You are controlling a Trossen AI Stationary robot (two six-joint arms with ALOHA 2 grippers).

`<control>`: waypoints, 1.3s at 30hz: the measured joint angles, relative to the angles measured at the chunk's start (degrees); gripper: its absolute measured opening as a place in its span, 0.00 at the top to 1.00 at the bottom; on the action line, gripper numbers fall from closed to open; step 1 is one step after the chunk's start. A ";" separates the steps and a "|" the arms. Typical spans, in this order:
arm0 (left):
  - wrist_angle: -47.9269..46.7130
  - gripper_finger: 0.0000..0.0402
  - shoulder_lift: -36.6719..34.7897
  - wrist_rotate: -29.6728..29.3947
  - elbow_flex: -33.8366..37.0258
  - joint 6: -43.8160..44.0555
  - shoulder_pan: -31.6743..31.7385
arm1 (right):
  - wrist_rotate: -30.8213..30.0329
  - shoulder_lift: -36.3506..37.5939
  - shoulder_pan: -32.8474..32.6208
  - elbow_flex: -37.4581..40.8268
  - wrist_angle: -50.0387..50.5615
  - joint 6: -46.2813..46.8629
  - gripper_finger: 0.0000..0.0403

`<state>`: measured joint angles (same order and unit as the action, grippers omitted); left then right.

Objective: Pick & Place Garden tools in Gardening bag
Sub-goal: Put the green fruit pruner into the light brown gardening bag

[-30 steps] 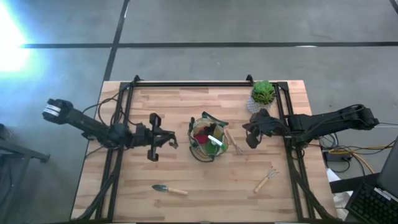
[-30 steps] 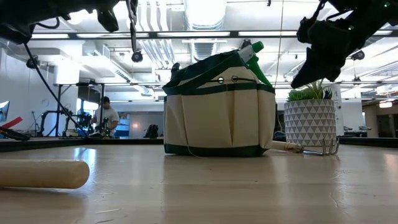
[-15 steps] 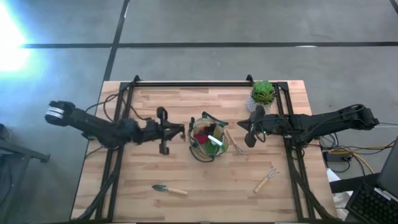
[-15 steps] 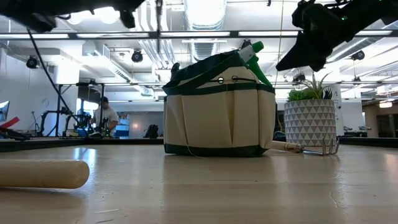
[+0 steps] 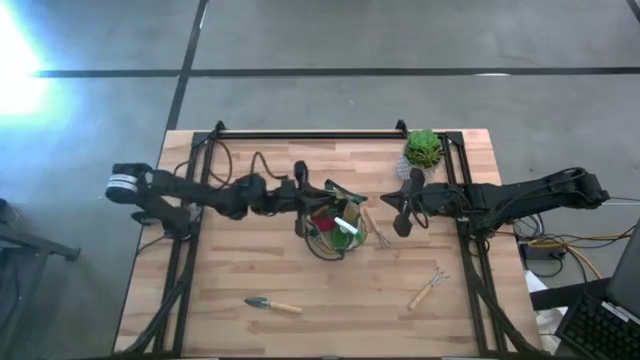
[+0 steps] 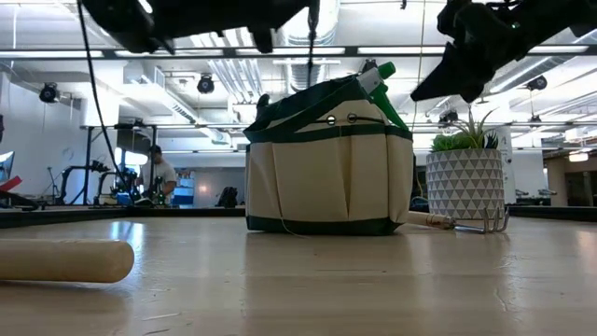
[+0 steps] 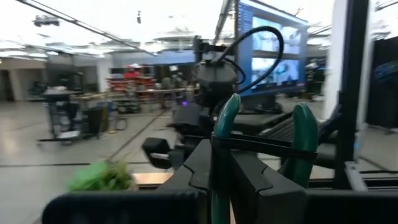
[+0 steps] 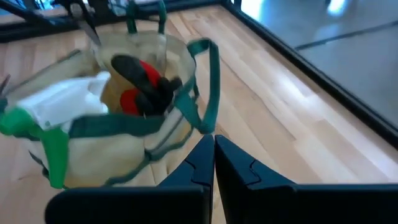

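Fingers of the left gripper [image 7: 227, 174] are seen pressed together on a green-handled tool [image 7: 261, 140], the two green handles standing up past the fingers in the left wrist view. Which tool it is cannot be told. In the high view the left gripper [image 5: 303, 200] is held above the table, its fingers over the back left part of the gardening bag [image 5: 335, 222].

Fingers of the right gripper [image 8: 214, 163] are shut flat against each other, with nothing between them. The right gripper [image 5: 402, 215] is held in the air just right of the bag, near the potted plant [image 5: 423, 149] at the far right of the table.

The gardening bag [image 6: 328, 161] is stood upright at the middle of the wooden table [image 5: 300, 270], beige with dark green trim. Inside it a red-and-black tool [image 8: 140, 84] and a green-and-white spray bottle [image 8: 46, 106] are visible, the bottle's green top [image 6: 378, 77] showing above the rim in the low view.

Three tools are left outside the bag:
- a trowel [image 5: 272, 304], near left, well apart from the bag;
- a hand fork [image 5: 428, 288], near right;
- a second fork [image 5: 376, 230], lying on the table just beside the bag's right side, its tines [image 6: 492, 222] seen in front of the white pot [image 6: 465, 185].

A person [image 6: 161, 175] is seen far off in the room behind the table.
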<state>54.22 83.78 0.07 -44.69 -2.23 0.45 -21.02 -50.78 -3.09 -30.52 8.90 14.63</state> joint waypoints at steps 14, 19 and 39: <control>0.11 0.93 2.76 6.94 -3.17 1.43 4.72 | 9.21 0.02 -0.07 0.00 -26.07 -6.85 0.98; 0.14 0.93 2.64 8.37 -3.14 3.12 6.88 | 12.32 -0.48 -0.97 0.00 -30.85 -7.87 0.92; 0.15 0.93 2.76 21.56 -5.31 8.73 9.31 | 9.13 -19.79 -2.27 -4.41 -50.01 -19.15 0.67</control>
<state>54.37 86.54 21.63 -50.00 6.50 9.76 -11.89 -70.57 -5.37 -34.93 -41.11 -4.52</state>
